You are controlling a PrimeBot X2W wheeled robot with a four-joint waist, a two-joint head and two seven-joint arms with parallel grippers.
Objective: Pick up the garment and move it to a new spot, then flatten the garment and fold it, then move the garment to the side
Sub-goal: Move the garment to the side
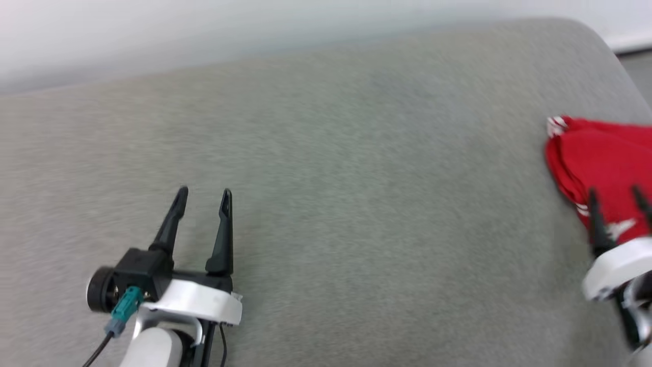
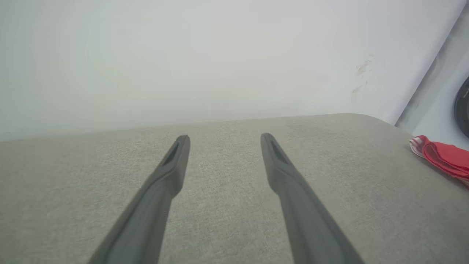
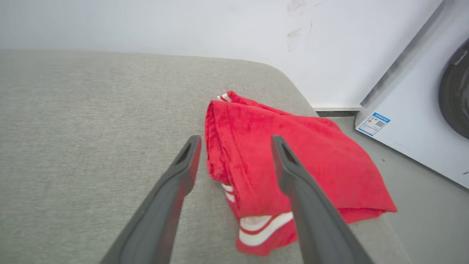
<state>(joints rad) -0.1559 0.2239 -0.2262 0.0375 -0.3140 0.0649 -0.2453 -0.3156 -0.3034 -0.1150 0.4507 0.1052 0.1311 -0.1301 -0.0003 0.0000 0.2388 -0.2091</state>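
Note:
The garment (image 1: pixel 601 158) lies folded into a red bundle at the right edge of the grey padded surface, with striped trim showing at its near end. In the right wrist view the garment (image 3: pixel 278 161) reaches the surface's right rim. My right gripper (image 1: pixel 619 196) hovers over its near end, open, nothing between the fingers (image 3: pixel 183 165). My left gripper (image 1: pixel 204 193) is open over bare surface at the lower left, far from the garment (image 2: pixel 443 157). Its print is hidden.
The grey padded surface (image 1: pixel 326 204) stretches wide between the two grippers. A white wall (image 3: pixel 183 22) runs behind it. A white appliance with a dark round door (image 3: pixel 421 110) stands on the floor to the right of the surface.

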